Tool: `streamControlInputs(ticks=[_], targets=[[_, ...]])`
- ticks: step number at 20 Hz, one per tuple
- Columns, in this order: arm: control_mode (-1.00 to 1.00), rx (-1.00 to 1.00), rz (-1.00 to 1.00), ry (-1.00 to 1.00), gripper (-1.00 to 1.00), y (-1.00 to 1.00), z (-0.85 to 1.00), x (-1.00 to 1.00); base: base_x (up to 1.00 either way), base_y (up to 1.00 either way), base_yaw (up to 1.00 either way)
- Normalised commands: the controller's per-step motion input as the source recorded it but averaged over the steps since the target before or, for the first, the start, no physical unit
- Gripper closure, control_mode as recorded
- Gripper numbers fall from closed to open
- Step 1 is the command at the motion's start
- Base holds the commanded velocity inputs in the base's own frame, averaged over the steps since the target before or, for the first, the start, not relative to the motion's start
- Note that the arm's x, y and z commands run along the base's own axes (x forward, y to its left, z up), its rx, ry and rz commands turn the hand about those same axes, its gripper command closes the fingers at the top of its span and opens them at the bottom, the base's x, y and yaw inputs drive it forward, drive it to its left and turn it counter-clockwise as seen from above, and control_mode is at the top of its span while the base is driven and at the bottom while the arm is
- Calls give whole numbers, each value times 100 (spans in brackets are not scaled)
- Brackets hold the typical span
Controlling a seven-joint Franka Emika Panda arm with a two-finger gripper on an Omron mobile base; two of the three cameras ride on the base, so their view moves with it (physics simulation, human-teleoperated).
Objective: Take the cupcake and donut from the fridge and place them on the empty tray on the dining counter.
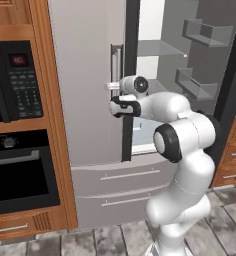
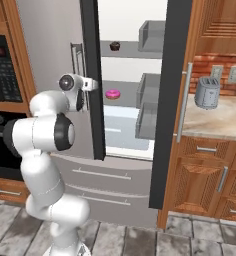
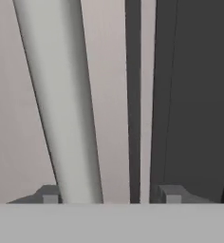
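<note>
Fig.: Franka arm at the fridge point(image 1: 85, 100), right door swung open, left door shut. Gripper point(image 3: 108, 194) sits up against the left door's vertical bar handle point(image 3: 57, 95); in the hand view the bar runs between the two tips, nearer one tip than the other. Jaws stand apart w/ the bar between them; whether they actually pinch it cannot be told. Risks (judgement): bar is off-centre in the jaws, so a pull could let it slip out, or load one finger only and twist the hand; the open right door leaves a narrow gap beside the arm, so the elbow could clip that door's edge when the left door swings. Contents: donut point(image 2: 112, 93), pink, lies on a middle grey shelf point(image 2: 121, 98), well inside; cupcake point(image 2: 114, 46), dark, sits on the shelf above, apart from the donut. Door bins point(image 1: 196, 85) on the open right door look empty. Neither pastry is touched yet. Toaster point(image 2: 207, 93) stands on the wall counter point(image 2: 225, 117) to the right, not involved.
</note>
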Motion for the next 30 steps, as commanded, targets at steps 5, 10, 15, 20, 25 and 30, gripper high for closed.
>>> streamControlInputs(ticks=[5, 10, 15, 20, 25, 30], targets=[[-100, -2, -16, 44, 100, 22, 43, -1, 0, 0, 0], [-100, -2, -9, 38, 100, 41, 47, -64, 0, 0, 0], [-100, 0, -4, 30, 100, 40, 2, -98, 0, 0, 0], [-100, 0, -4, 11, 100, 55, 0, -100, 0, 0, 0], [-100, -2, 0, -2, -100, 67, 3, -100, 0, 0, 0], [-100, -1, 0, -8, -100, 7, 24, -100, 0, 0, 0]])
